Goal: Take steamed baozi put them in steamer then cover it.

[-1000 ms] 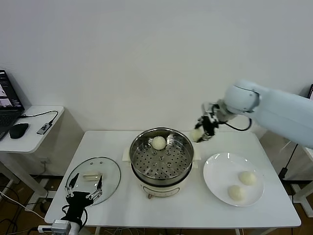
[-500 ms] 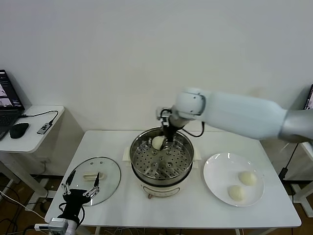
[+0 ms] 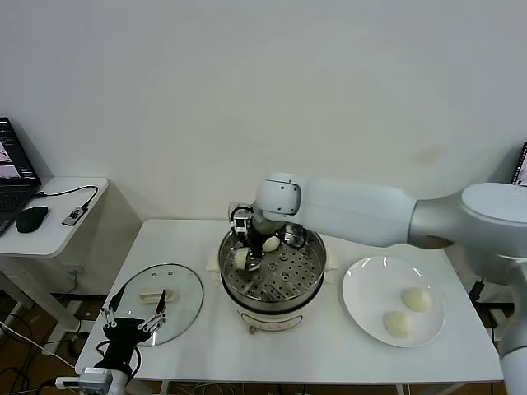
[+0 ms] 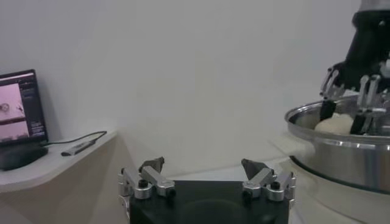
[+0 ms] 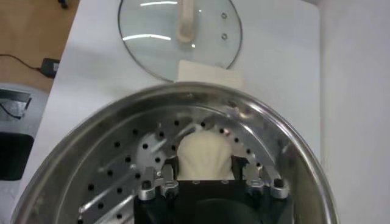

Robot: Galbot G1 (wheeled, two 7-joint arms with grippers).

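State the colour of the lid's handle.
Cream, on the clear glass lid; the right wrist view shows its handle best.

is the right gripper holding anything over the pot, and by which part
The right gripper has a bun between its fingers, gripped by its sides, low inside the steamer. The left gripper holds nothing.

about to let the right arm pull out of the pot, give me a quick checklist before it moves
1. Bun between the right claw fingers sits low on the perforated tray: ok.
2. Right claw fully let go of that bun: cannot tell.
3. Other bun in the steamer is clear of the claw: ok.
4. Two buns wait on the plate: ok.
5. Cover lies flat on the table, off the pot: ok.
6. Left claw open, parked by the cover: ok.
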